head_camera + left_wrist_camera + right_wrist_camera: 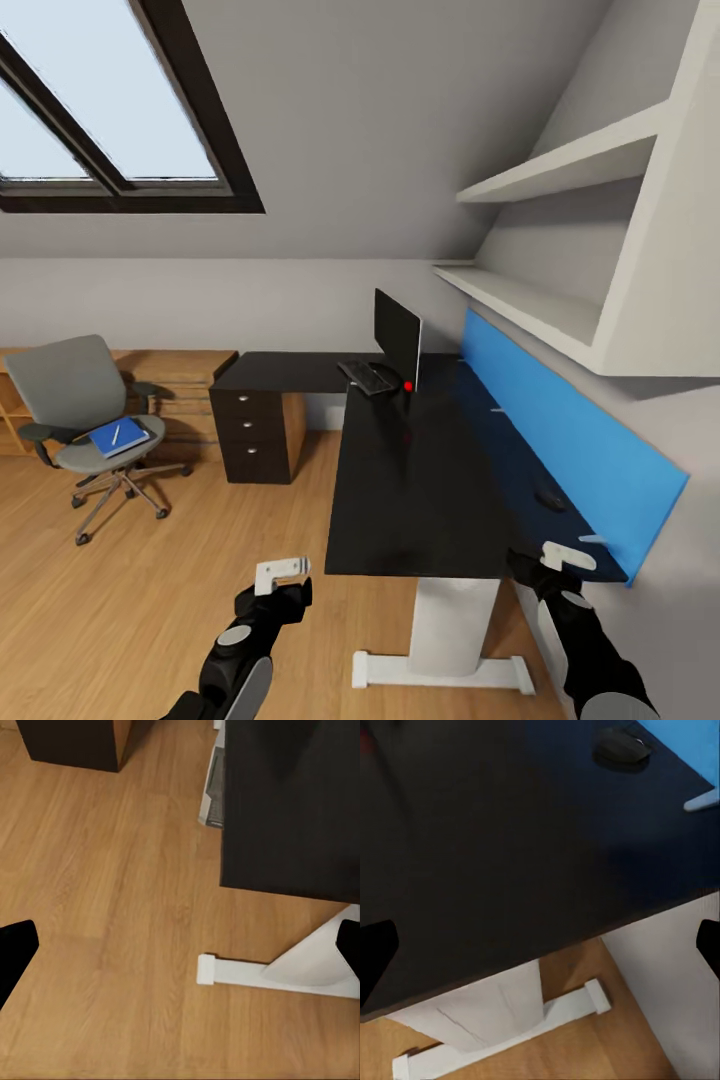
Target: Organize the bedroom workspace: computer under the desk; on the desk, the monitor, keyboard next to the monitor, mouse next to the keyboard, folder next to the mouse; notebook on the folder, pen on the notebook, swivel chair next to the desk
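The black desk [420,470] carries the monitor [398,340] and the keyboard [367,377] at its far corner. The mouse [550,497] lies near the blue back panel, and in the right wrist view the mouse [621,748] sits on the desk [510,832]. At the left stands the swivel chair [80,400] with the blue folder [118,437] and the pen [116,434] on its seat. The notebook is out of view. The computer [214,787] peeks from under the desk [292,802]. My left gripper [280,572] [180,945] is open over the floor. My right gripper [565,555] [540,945] is open at the desk's near edge.
A black drawer unit [250,435] supports the desk's left wing, with low wooden cabinets [175,385] behind the chair. A white desk leg and foot [450,630] stand in front of me. White shelves [560,300] overhang the blue panel [560,430]. Open wood floor [200,540] lies between chair and desk.
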### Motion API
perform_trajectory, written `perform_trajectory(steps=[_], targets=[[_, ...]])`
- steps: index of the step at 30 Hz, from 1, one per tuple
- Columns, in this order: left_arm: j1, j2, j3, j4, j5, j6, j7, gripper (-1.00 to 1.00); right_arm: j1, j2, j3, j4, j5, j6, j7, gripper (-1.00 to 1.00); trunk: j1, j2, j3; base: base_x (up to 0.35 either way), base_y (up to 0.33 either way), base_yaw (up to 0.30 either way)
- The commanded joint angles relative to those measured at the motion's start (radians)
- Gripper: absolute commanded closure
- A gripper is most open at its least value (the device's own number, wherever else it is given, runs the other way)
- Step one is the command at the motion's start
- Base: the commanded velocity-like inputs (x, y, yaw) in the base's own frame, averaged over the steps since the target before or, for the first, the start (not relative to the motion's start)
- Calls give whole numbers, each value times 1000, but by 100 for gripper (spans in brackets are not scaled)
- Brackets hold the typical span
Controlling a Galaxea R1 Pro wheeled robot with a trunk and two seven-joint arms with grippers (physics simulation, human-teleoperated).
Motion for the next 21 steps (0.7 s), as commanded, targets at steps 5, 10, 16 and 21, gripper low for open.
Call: perform_trajectory(steps=[5,10,16,21], targets=[[0,-3,-8,33,9,-22,11,-100,-2,-3,-11,49,4,-148,-13,-100,1,-2,-2,252,-228,0],[0,-3,-8,33,9,-22,10,-100,-2,-6,-12,64,4,-169,-13,-100,1,-2,-2,158,-105,0],[0,-3,-9,33,9,-23,10,-100,-3,-31,-13,88,3,-169,-17,-100,1,-2,-2,28,-16,0],[0,-3,-9,32,9,-23,10,-100,-57,-76,-13,222,2,-171,-49,-100,1,-2,-2,80,-3,0]])
